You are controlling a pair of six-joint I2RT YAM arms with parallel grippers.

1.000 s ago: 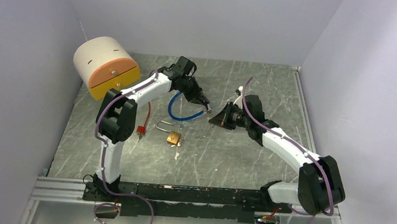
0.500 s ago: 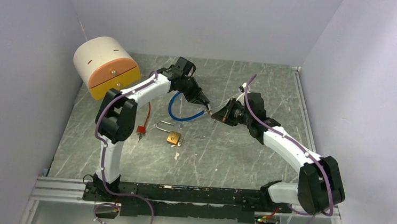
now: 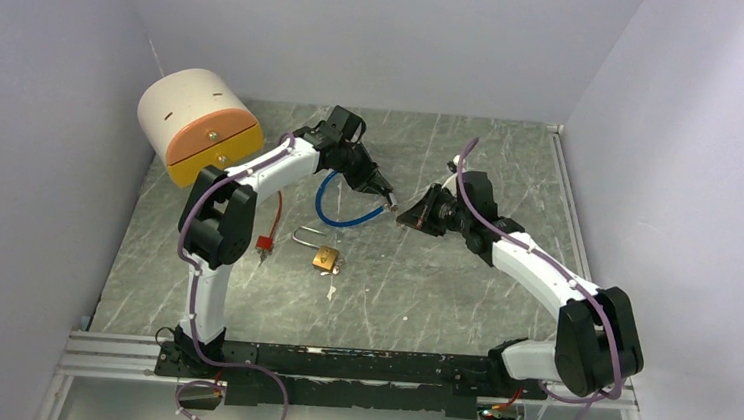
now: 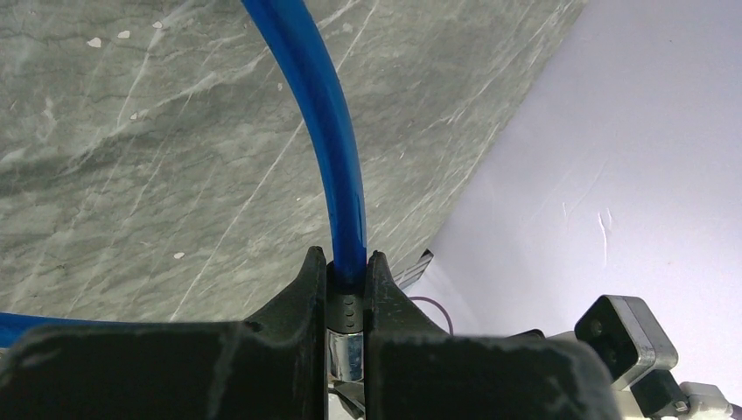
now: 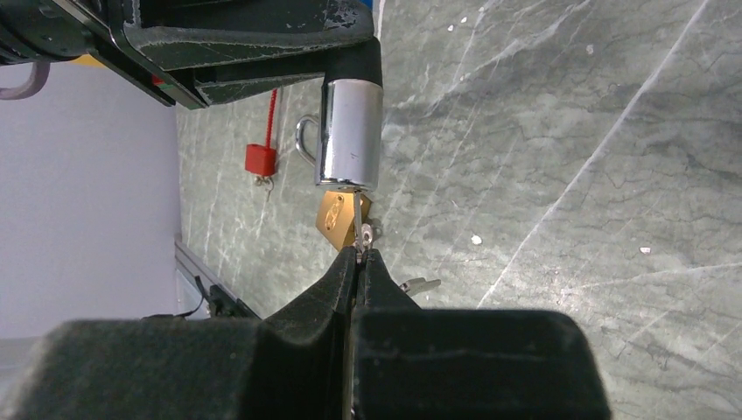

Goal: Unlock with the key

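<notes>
Clamps the left gripper [image 4: 347, 273] on the blue cable lock [image 4: 337, 131] at its silver cylinder [image 5: 350, 131], above the worktop [image 3: 441, 296]. Pinches a small key [image 5: 363, 234] in the closed right gripper [image 5: 359, 258], tip at the keyhole in the cylinder's end. Leaves a brass padlock [image 3: 325, 259] lying on the worktop nearby.

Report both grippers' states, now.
Left gripper: closed on the cable lock.
Right gripper: closed on the key.
</notes>
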